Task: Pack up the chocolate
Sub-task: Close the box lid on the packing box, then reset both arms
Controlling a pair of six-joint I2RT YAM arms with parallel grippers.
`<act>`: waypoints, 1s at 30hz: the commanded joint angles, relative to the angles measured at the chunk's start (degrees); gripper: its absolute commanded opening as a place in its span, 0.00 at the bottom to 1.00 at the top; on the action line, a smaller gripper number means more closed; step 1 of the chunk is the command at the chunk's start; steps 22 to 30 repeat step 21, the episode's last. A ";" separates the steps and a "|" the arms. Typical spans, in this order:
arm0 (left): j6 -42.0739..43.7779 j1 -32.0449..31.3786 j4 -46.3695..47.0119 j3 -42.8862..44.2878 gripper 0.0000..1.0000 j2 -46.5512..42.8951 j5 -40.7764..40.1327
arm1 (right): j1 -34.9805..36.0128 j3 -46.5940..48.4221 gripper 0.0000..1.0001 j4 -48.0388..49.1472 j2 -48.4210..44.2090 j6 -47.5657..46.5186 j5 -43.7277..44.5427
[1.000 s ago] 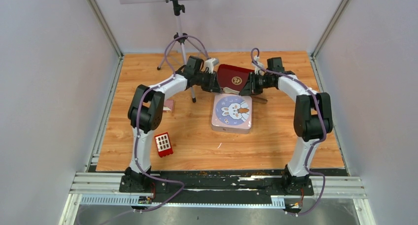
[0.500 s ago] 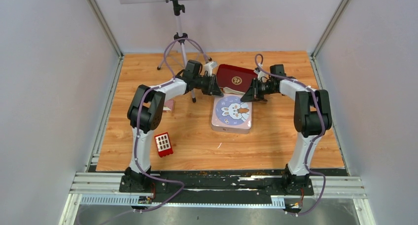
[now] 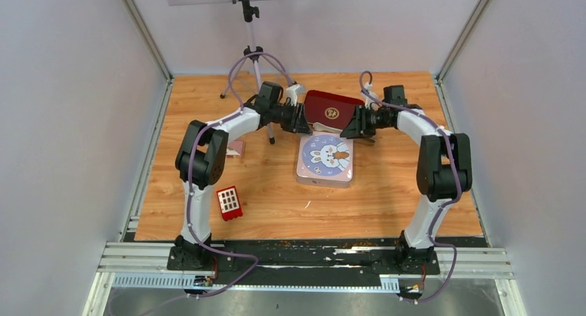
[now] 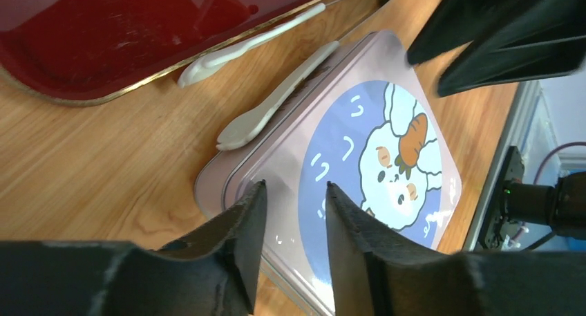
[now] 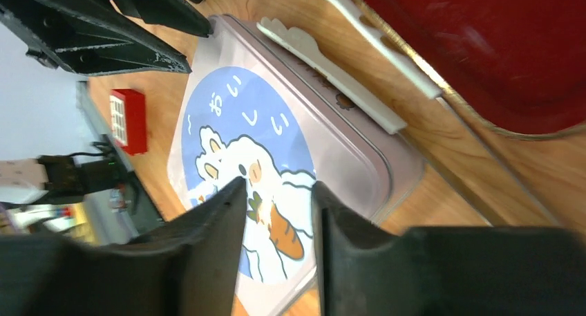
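In the top view the left hand and the right hand face each other across a dark red tray at the far middle of the counter, the left at the tray's 9 o'clock and the right at its 3 o'clock. A closed tin with a rabbit lid lies just at the tray's 6 o'clock. A red block with white squares sits well apart at the tin's 8 o'clock, and a tripod stands at the far edge. No chocolate shows here, and I cannot tell where it is. In the left wrist view the left hand hangs over a corner of the tin, its fingers a narrow gap apart with nothing between them. A pair of tongs with white tips lies between the tray and the tin, one tip touching the tin's edge. In the right wrist view the right hand hovers over the lid, its fingers likewise slightly parted and holding nothing. The block lies at 9 o'clock.
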 commanded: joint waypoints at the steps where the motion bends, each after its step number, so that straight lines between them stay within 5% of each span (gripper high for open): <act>1: 9.42 0.19 -5.01 -0.16 0.49 -7.52 -5.42 | -2.52 1.87 0.48 -2.32 -11.14 -9.00 7.36; 5: 17.51 -0.05 -6.59 -2.13 0.61 -14.70 -10.80 | -5.16 1.68 0.82 -4.95 -17.16 -15.52 15.95; 6: 20.18 -0.20 -7.21 -3.14 0.91 -17.22 -12.50 | -5.92 1.38 0.96 -4.83 -18.53 -16.25 18.13; 7: 22.47 -0.44 -7.85 -4.49 0.99 -19.55 -15.21 | -6.46 1.30 0.99 -4.89 -19.94 -16.93 19.72; 12: 28.11 -1.07 -5.51 -16.54 1.00 -34.15 -29.31 | -6.59 -1.62 1.00 -2.36 -31.06 -12.25 34.10; 16: 33.48 -1.07 -5.69 -20.29 1.00 -40.76 -36.52 | -6.58 -7.22 1.00 -2.41 -40.93 -10.76 37.20; 21: 35.76 -1.07 -7.28 -18.23 1.00 -41.92 -41.43 | -6.49 -15.75 1.00 -0.10 -49.75 -10.74 35.95; 30: 35.76 -1.07 -7.28 -18.23 1.00 -41.92 -41.43 | -6.49 -15.75 1.00 -0.10 -49.75 -10.74 35.95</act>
